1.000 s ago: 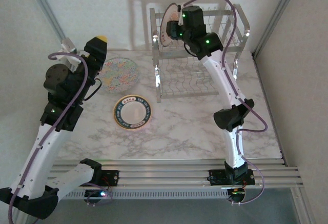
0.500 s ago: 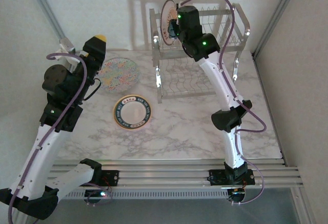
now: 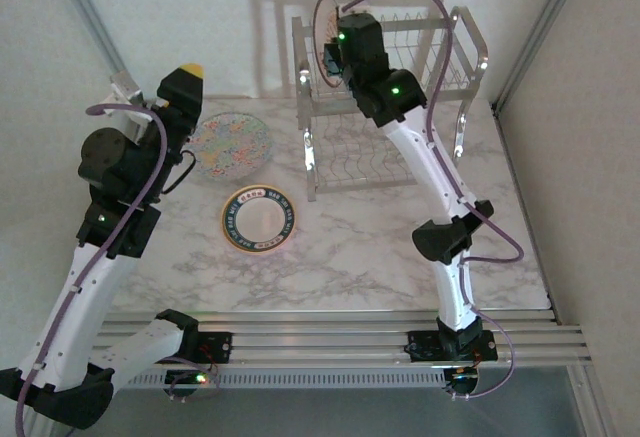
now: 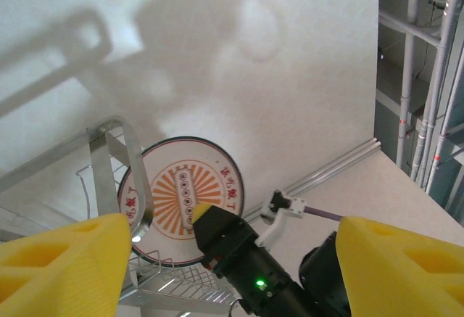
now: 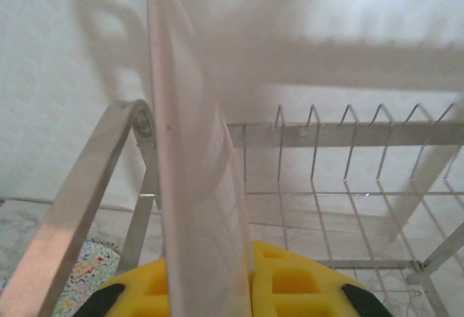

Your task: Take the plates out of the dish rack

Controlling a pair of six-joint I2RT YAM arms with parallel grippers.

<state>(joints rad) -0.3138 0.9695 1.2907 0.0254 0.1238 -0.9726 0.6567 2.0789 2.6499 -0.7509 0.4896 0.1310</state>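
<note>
**Sunburst plate gripped and rising from the rack**

Within the last second the right tool (image 5: 210, 282) clenched onto the rim of the sunburst plate (image 4: 181, 197) and drew it upward. The plate stood on edge between the yellow pads (image 5: 290, 284), raised above the left end of the rack's (image 3: 470, 67) upper tier, and it seemed clear of the wires, though the slots were hidden. The left tool (image 3: 185, 82) had hardly moved; it hung released and empty over the left of the worktop (image 3: 380, 257). The floral plate (image 3: 232, 145) and the green-rimmed plate (image 3: 258, 219) already lay flat there, so this looked like the third plate unloaded. No other plates showed in the rack.
</note>
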